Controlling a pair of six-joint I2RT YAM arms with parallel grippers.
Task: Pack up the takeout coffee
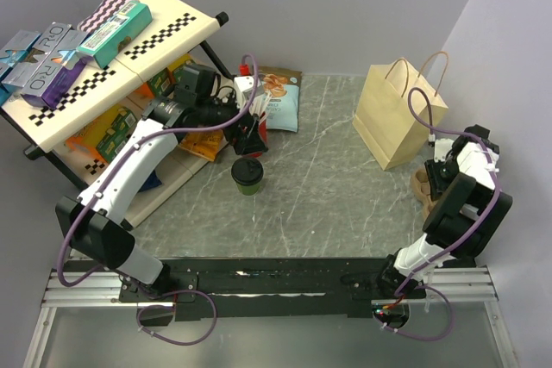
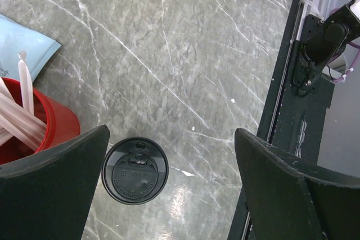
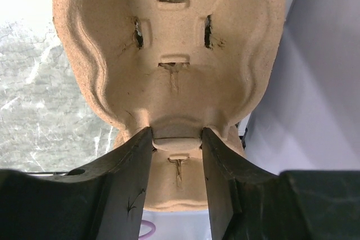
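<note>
Black-lidded takeout coffee (image 2: pixel 135 170) stands on the worktop (image 2: pixel 197 54) below the wide-open, empty left end effector (image 2: pixel 171 139), off-centre toward the finger by the red cup (image 2: pixel 50 122), so this approach step likely needs centring then lowering, while farther off the right end effector (image 3: pixel 177 133) straddles a pulp carrier's middle rib.

Lab mock-up shop, snack shelf (image 1: pixel 175 17), paper bag (image 1: pixel 392 118)

The takeout coffee (image 1: pixel 247 176) is stood on the counter (image 1: pixel 328 180) left of centre, with the stirrer cup (image 2: pixel 34 122) just behind it and a snack bag (image 1: pixel 281 100) farther back. A shelf rack (image 1: pixel 177 16) is set along the left edge. A paper bag (image 1: pixel 398 114) is stood at the right rear. The cup carrier (image 1: pixel 422 185) is placed just before it, near the right edge, its middle rib flanked by the fingers of the right claw (image 3: pixel 176 134).
</note>
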